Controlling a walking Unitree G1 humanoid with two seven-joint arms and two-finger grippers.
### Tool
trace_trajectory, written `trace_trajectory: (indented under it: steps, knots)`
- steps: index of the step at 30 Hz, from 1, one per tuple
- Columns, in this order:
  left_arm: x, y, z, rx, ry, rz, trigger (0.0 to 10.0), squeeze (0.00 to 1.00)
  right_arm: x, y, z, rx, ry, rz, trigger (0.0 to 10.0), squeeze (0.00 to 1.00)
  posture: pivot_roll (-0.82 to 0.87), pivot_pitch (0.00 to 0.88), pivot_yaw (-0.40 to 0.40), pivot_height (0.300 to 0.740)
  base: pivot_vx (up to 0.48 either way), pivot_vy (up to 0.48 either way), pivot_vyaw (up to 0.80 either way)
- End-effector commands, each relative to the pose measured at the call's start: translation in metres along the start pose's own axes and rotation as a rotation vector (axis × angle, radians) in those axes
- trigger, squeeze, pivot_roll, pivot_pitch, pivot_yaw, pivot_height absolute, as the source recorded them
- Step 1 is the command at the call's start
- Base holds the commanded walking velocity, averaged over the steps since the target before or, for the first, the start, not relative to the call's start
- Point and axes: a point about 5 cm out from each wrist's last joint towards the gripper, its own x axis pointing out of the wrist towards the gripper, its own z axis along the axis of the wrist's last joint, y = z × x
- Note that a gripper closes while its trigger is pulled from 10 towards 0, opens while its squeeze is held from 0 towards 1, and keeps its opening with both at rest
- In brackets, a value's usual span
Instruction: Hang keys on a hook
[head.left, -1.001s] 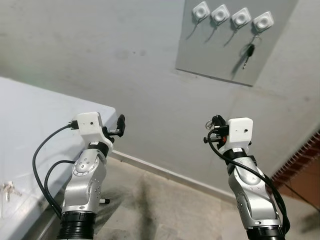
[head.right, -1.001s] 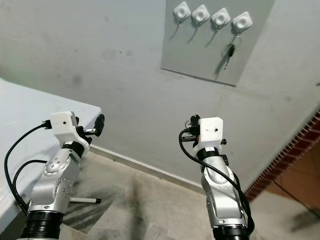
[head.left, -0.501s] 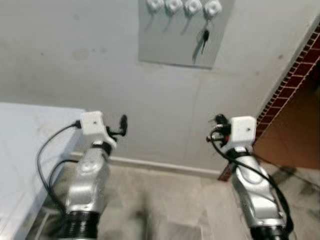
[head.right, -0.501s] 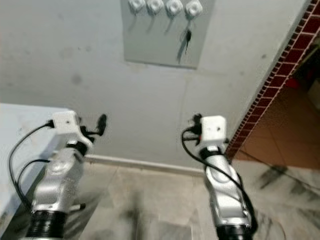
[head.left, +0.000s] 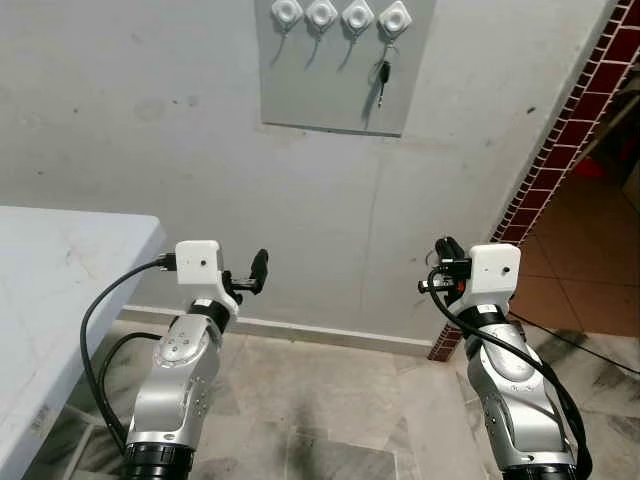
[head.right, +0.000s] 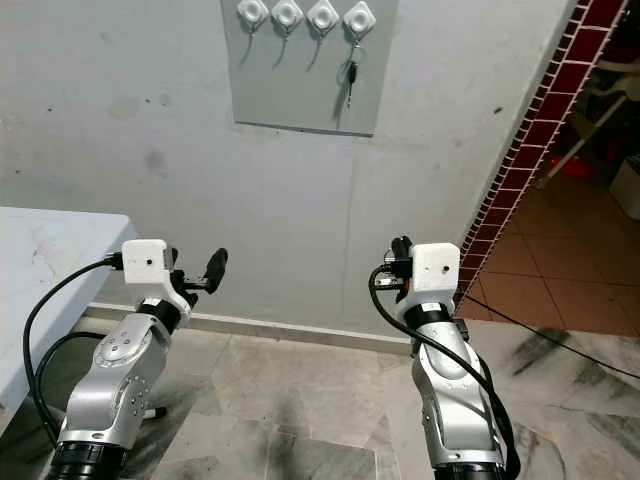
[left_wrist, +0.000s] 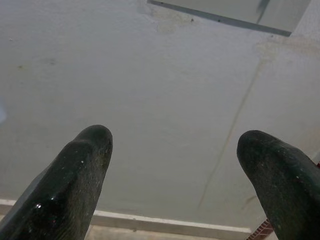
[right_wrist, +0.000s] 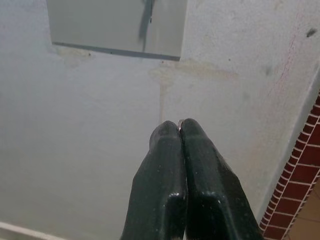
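Right wrist view: right gripper (right_wrist: 180, 125) pinches a key ring (right_wrist: 179, 121); left gripper (left_wrist: 172, 145) gapes; approach an empty hook (head.left: 357, 17) squarely.

Looks like a home entryway or hallway: plain grey plastered wall (head.left: 150, 120) with a grey panel (head.left: 340, 70) carrying four white hooks (head.left: 341, 16), one key (head.left: 383, 78) hanging; marbled tile floor (head.left: 330, 400), white skirting, red brick-tiled doorway edge (head.left: 560, 150), pale worktop (head.left: 50, 290) alongside.

Soft even daylight, sharp head views, faint shadows, wrist close-ups slightly blurred
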Motion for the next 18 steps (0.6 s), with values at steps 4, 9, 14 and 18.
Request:
trace_trajectory:
  steps: [4, 9, 14, 18]
  knots:
    - [-0.0011, -0.0013, 0.0063, -0.023, -0.022, 0.014, 10.0, 0.00, -0.0014, 0.0020, 0.0053, 0.002, -0.019, 0.014, 10.0, 0.00, 0.00, 0.070, -0.010, 0.740, 0.274, 0.000, 0.00]
    - [-0.0008, -0.0023, 0.0066, -0.034, -0.025, 0.021, 10.0, 0.00, -0.0008, 0.0028, 0.0066, 0.003, -0.023, 0.023, 10.0, 0.00, 0.01, 0.070, -0.016, 0.740, 0.272, 0.000, 0.00]
    - [-0.0004, -0.0021, 0.0079, -0.041, -0.029, 0.030, 10.0, 0.00, 0.0000, 0.0012, 0.0078, -0.004, -0.024, 0.025, 10.0, 0.00, 0.01, 0.069, -0.021, 0.740, 0.277, 0.000, 0.00]
    - [-0.0002, -0.0017, 0.0085, -0.037, -0.032, 0.032, 10.0, 0.00, 0.0002, 0.0020, 0.0083, -0.004, -0.027, 0.029, 10.0, 0.00, 0.01, 0.068, -0.020, 0.740, 0.277, 0.000, 0.00]
